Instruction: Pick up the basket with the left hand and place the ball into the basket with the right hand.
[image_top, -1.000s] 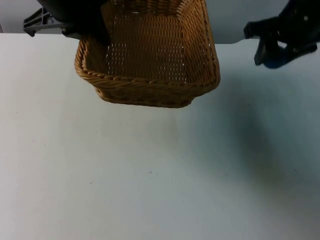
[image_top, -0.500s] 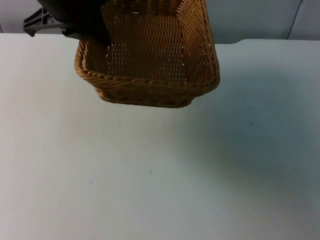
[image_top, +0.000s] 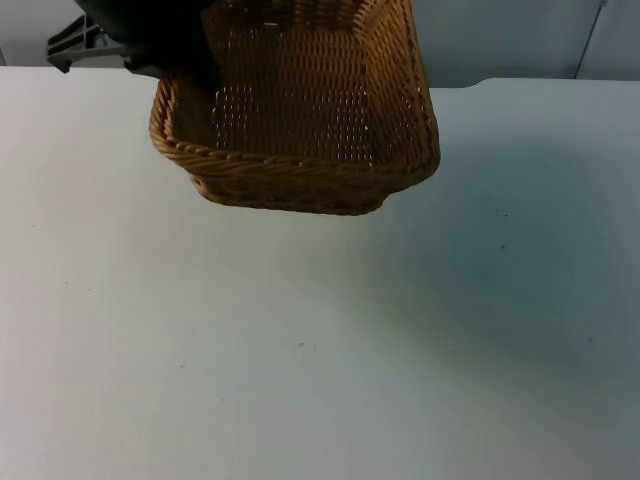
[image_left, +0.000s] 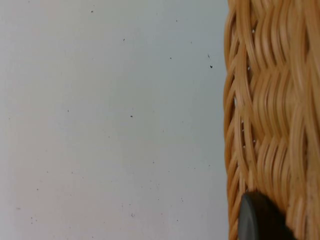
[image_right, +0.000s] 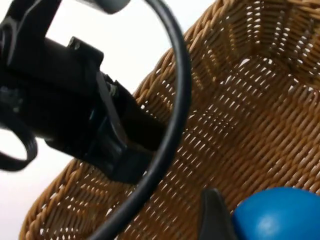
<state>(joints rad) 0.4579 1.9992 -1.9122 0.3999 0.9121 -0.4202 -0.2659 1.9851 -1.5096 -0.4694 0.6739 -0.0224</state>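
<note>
While the left pincer (image_top: 185, 70) clamps the brown woven wicker basket (image_top: 300, 120) above the white worktop (image_top: 320, 340), the right pincer (image_right: 225, 220) grips the blue round ball (image_right: 277, 215) over it; release remains.

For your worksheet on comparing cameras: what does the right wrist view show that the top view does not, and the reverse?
Right wrist view alone: the blue ball beside the right hand's fingertip, over the inside of the basket, and the left hand clamped on its rim. Top view alone: most of the basket held above the white table. Both share the basket and the left arm holding it.
</note>
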